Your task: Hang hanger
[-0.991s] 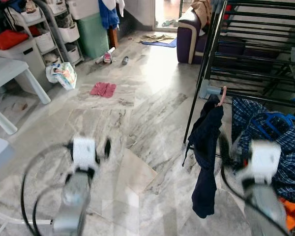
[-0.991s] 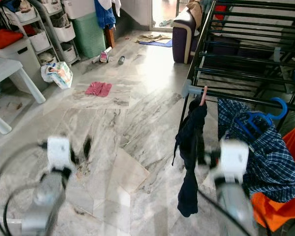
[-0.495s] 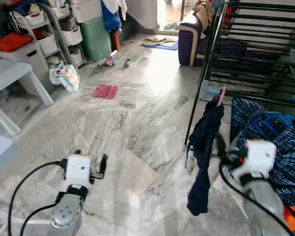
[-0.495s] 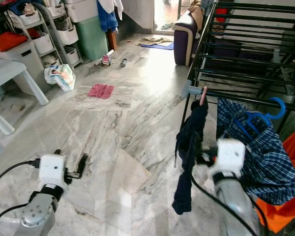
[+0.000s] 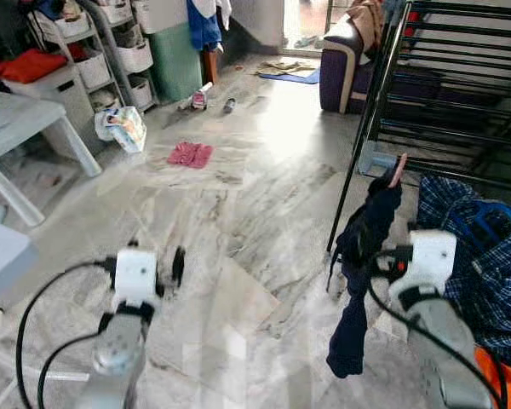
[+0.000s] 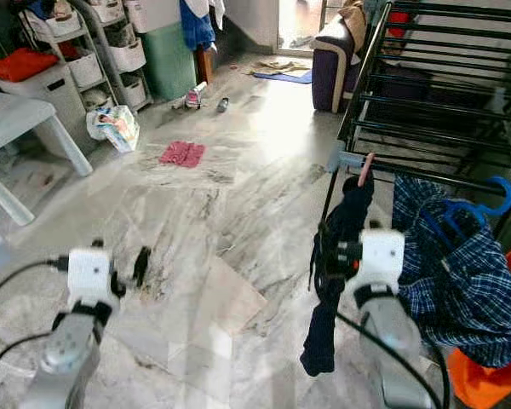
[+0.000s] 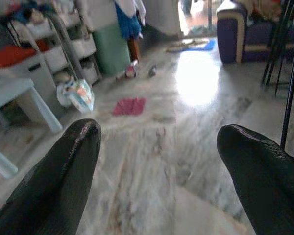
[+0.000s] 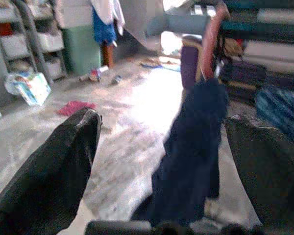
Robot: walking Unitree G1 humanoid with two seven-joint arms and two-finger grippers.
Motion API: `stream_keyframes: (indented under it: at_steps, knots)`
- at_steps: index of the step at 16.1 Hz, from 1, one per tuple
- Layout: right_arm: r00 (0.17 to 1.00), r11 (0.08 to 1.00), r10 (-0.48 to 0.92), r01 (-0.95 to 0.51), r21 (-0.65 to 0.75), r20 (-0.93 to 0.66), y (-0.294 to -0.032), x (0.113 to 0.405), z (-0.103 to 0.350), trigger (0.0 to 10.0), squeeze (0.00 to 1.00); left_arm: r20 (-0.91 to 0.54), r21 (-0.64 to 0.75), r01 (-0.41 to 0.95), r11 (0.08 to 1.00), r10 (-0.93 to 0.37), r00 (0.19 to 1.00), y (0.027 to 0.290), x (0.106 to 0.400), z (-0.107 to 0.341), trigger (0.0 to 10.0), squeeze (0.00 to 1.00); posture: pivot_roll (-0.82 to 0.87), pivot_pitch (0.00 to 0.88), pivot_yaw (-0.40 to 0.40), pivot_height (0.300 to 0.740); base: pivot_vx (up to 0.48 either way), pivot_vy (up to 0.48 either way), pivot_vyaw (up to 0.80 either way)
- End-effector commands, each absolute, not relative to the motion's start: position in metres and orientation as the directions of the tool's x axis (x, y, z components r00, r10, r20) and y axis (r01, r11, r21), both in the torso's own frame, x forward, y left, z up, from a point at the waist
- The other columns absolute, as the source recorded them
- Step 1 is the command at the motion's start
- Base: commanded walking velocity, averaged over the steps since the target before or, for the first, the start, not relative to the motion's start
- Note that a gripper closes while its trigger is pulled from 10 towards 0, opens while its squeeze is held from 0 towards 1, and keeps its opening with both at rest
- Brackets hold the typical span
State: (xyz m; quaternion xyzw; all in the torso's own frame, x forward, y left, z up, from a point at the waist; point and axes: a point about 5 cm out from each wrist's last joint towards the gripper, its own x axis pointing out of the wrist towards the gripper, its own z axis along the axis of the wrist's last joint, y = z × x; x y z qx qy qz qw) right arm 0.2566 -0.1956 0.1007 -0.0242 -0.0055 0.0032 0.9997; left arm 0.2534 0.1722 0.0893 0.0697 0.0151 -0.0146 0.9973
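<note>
A dark navy garment (image 6: 342, 223) hangs on a pink hanger whose hook (image 6: 365, 169) sits on a low rail of the black drying rack (image 6: 358, 85). My right gripper (image 8: 161, 120) is open, level with the garment's middle and right up against it. In the right wrist view the cloth hangs between the two fingers (image 8: 54, 171); I cannot tell whether they touch it. A blue hanger (image 6: 473, 209) lies on a plaid shirt (image 6: 460, 273) draped to the right. My left gripper (image 7: 159, 129) is open over bare floor, holding nothing.
Marble floor (image 5: 255, 213) stretches ahead. A pink cloth (image 5: 190, 154) and a plastic bag (image 5: 123, 128) lie on it at the left. A white table (image 5: 17, 115) and shelves with bins (image 5: 111, 51) stand far left, a purple sofa (image 5: 341, 60) behind. An orange cloth (image 6: 485, 383) lies under the plaid shirt.
My right gripper has come to the left, closing in on the navy garment. The camera has shifted a little. The left gripper stays low over the floor.
</note>
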Motion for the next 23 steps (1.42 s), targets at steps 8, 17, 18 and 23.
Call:
stream_keyframes:
  at_steps: [8, 17, 18, 23]
  knots:
    - [0.995, 0.992, -0.093, 0.091, -0.091, -0.021, -0.205, 0.249, 0.098, 10.0, 0.00, -0.050, 0.077, 0.105, 0.991, -0.102, 0.994, 0.164, 0.266, 0.086, 10.0, 0.00, -0.10, 0.000, 0.068, 0.740, 0.000, 0.105, -0.05]
    - [0.996, 0.994, -0.088, 0.086, -0.074, -0.020, -0.193, 0.254, 0.095, 10.0, 0.00, -0.032, 0.074, 0.107, 0.992, -0.105, 0.994, 0.155, 0.272, 0.085, 10.0, 0.00, -0.10, 0.000, 0.083, 0.740, 0.000, 0.446, -0.40]
    - [0.995, 0.992, -0.102, 0.100, -0.075, -0.017, -0.194, 0.254, 0.095, 10.0, 0.00, -0.030, 0.082, 0.114, 0.990, -0.112, 0.993, 0.154, 0.274, 0.085, 10.0, 0.00, -0.10, 0.000, 0.088, 0.740, 0.000, 0.424, -0.44]
    - [0.989, 0.986, -0.150, 0.149, -0.079, -0.014, -0.198, 0.254, 0.093, 10.0, 0.00, -0.023, 0.077, 0.148, 0.986, -0.147, 0.989, 0.145, 0.279, 0.088, 10.0, 0.00, -0.11, 0.000, 0.098, 0.740, 0.000, 0.000, -0.74]
